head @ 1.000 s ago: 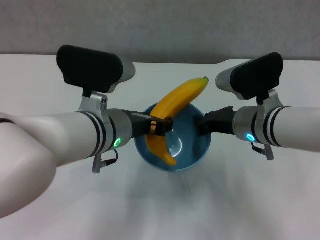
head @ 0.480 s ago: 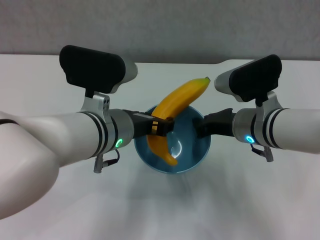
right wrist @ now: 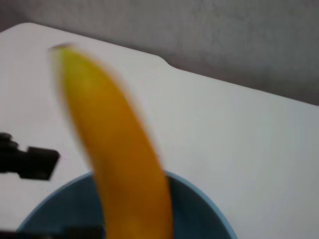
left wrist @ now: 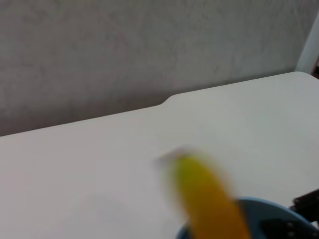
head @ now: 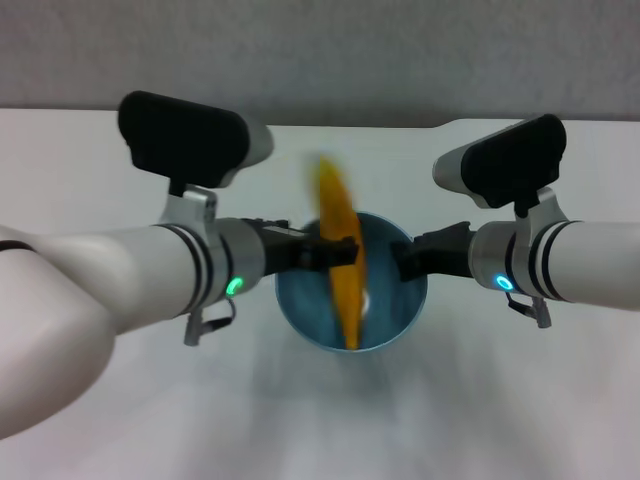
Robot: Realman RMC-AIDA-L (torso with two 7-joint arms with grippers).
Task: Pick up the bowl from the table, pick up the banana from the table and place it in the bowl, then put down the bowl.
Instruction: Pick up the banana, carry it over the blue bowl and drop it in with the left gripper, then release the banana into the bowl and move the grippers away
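The light-blue bowl [head: 392, 312] hangs a little above the white table [head: 470, 420], casting a shadow below it. My right gripper [head: 408, 262] is shut on the bowl's right rim. The yellow-orange banana [head: 340, 240] stands nearly upright in the bowl, motion-blurred, with its lower end on the bowl's floor. My left gripper [head: 336, 252] is at the bowl's left rim, level with the banana's middle, jaws open. The banana [left wrist: 209, 199] and bowl rim [left wrist: 271, 209] also show in the left wrist view, and the banana [right wrist: 119, 149] over the bowl [right wrist: 199, 209] in the right wrist view.
The table's far edge has a shallow notch [head: 440, 126] in front of a grey wall [head: 320, 50]. Both forearms reach in from the sides over the near half of the table.
The banana has swung from leaning far-right to nearly upright and is blurred, moving free of the left gripper. The bowl and right gripper have shifted slightly right.
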